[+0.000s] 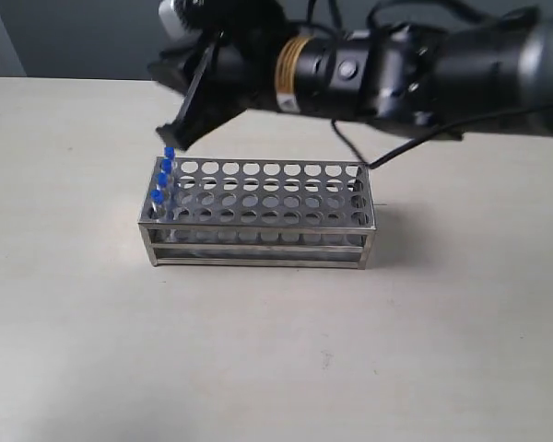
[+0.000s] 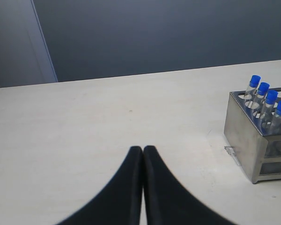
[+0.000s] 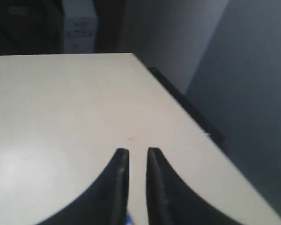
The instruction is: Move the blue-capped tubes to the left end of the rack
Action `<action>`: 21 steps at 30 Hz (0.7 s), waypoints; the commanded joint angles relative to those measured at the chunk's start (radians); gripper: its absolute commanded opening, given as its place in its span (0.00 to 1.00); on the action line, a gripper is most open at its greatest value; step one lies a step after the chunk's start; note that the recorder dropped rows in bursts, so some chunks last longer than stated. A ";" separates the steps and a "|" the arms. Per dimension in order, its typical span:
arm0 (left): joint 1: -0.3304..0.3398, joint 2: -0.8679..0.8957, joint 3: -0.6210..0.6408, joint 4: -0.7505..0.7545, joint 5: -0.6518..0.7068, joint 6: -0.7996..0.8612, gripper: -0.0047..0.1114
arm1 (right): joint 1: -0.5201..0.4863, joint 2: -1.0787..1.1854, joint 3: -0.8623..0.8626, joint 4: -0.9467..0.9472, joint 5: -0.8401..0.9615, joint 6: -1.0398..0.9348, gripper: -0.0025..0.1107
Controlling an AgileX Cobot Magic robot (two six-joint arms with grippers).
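The steel rack (image 1: 267,217) stands mid-table. Four blue-capped tubes (image 1: 162,179) fill the single column of holes at its left end; the left wrist view shows the same tubes (image 2: 271,96) upright in the rack (image 2: 246,136). My right gripper (image 1: 171,138) reaches across from the right and hangs just above the rearmost tube. Its fingers (image 3: 120,161) stand a narrow gap apart, open, in the right gripper (image 3: 137,151) view, with a sliver of blue cap (image 3: 129,219) low between them. My left gripper (image 2: 143,149) is shut on nothing, over bare table left of the rack.
The right arm's black body (image 1: 396,69) spans the air behind and above the rack. The pale table (image 1: 276,350) runs wide in front; its far edge meets a dark wall (image 2: 154,33). The rack's other holes hold nothing.
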 commanded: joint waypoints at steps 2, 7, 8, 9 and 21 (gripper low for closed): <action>-0.004 -0.005 -0.003 0.000 -0.002 0.000 0.05 | -0.088 -0.278 0.065 0.058 0.230 0.010 0.02; -0.004 -0.005 -0.003 0.000 -0.002 0.000 0.05 | -0.214 -0.563 0.272 0.079 0.362 0.010 0.01; -0.004 -0.005 -0.003 0.000 -0.002 0.000 0.05 | -0.245 -0.623 0.327 0.083 0.368 0.010 0.01; -0.004 -0.005 -0.003 0.000 -0.002 0.000 0.05 | -0.274 -0.672 0.374 0.097 0.368 0.010 0.01; -0.004 -0.005 -0.003 0.000 -0.002 0.000 0.05 | -0.408 -1.215 0.777 0.199 0.406 0.010 0.01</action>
